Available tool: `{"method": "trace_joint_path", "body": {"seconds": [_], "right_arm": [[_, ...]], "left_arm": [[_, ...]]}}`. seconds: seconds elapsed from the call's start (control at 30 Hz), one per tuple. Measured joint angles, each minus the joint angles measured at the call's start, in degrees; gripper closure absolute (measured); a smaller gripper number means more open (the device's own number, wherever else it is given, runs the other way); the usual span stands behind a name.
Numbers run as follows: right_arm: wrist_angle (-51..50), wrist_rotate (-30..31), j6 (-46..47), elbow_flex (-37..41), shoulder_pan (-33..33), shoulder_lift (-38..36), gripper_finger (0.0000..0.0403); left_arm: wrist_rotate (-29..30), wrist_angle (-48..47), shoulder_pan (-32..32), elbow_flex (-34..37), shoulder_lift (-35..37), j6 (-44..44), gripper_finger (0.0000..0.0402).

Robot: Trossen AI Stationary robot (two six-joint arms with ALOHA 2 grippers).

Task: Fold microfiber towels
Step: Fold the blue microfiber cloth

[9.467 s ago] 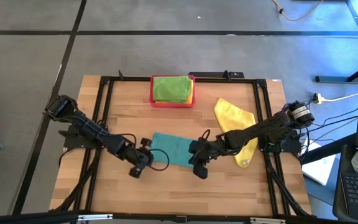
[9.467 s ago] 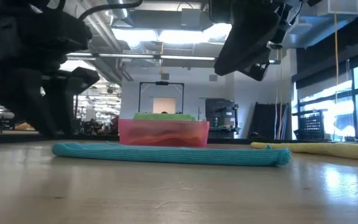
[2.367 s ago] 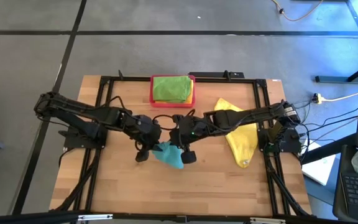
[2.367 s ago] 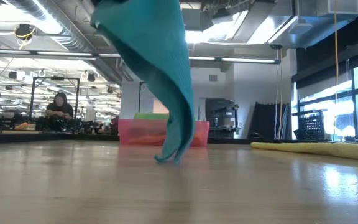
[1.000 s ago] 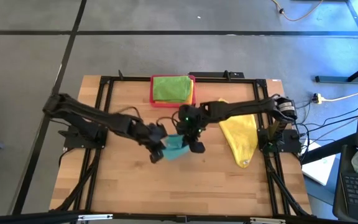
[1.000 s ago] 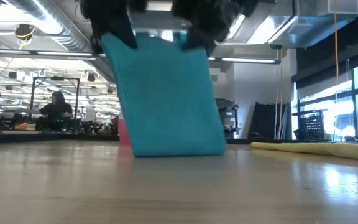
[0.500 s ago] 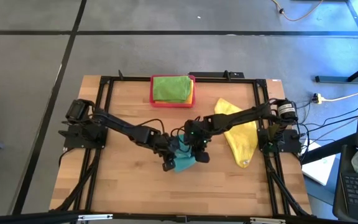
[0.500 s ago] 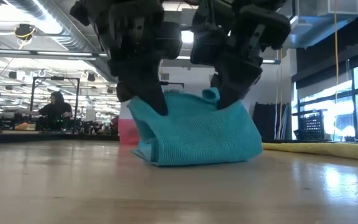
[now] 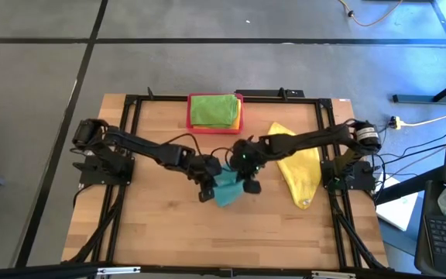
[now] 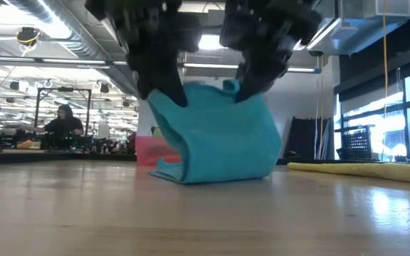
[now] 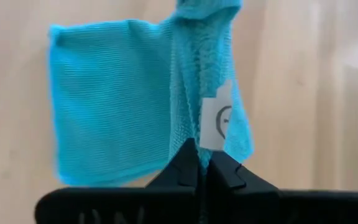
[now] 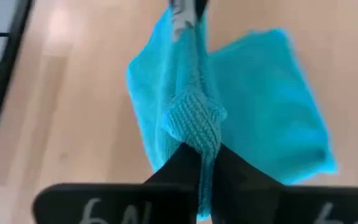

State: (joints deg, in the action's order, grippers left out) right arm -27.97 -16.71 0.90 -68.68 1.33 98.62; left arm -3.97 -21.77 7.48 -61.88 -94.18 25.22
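Holding the teal towel [image 9: 228, 188] by its top edge, both pairs of fingers clamped.
It hangs below my left gripper [image 9: 207, 179] and right gripper [image 9: 245, 175], lower fold touching the counter [image 9: 169, 232].

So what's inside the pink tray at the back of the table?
The pink tray holds a bright green towel, folded and filling it almost edge to edge. Whether anything lies beneath that towel cannot be seen; it covers the tray's floor.

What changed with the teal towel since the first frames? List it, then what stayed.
The teal towel, first lying flat in a long strip, was pinched by the left gripper and right gripper, lifted, and is still held up at mid-table. The yellow towel and pink tray stayed put.
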Motion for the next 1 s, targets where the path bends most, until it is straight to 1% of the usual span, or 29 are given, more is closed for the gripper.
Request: {"method": "trace_joint_path", "body": {"seconds": [0.1,0.23,0.4,0.53,0.73,0.83,1.0], "right_arm": [[0.1,0.07,-1.76,0.05,-2.37,0.94,0.0374],[-0.38,0.04,-2.91,0.17,-5.32,2.95,0.0359],[0.34,0.24,-5.48,0.17,-7.53,4.61,0.0357],[1.4,-0.09,-5.71,0.1,-8.69,6.22,0.0363],[1.55,-3.87,-5.48,0.1,-9.47,9.26,0.0366],[1.6,-3.95,-5.48,0.1,-9.47,9.92,0.0366],[2.01,-3.93,-5.7,0.08,-9.56,9.93,0.0369]], "left_arm": [[0.17,-1.63,-1.73,-0.01,-0.02,-1.95,0.0401],[2.58,-3.87,-3.38,0.12,-0.08,-5.64,0.0401],[3.9,-5.04,-6.51,0.1,-0.08,-6.94,0.0401],[4.57,-4.99,-8.27,0.1,-0.08,-7.61,0.0401],[4.45,-4.77,-10.61,0.45,-0.32,-9.99,0.0401],[3.0,-4.75,-10.9,1.9,-0.34,-10.43,0.0391],[2.95,-3.79,-10.75,4.43,-0.34,-10.43,0.0356]]}}
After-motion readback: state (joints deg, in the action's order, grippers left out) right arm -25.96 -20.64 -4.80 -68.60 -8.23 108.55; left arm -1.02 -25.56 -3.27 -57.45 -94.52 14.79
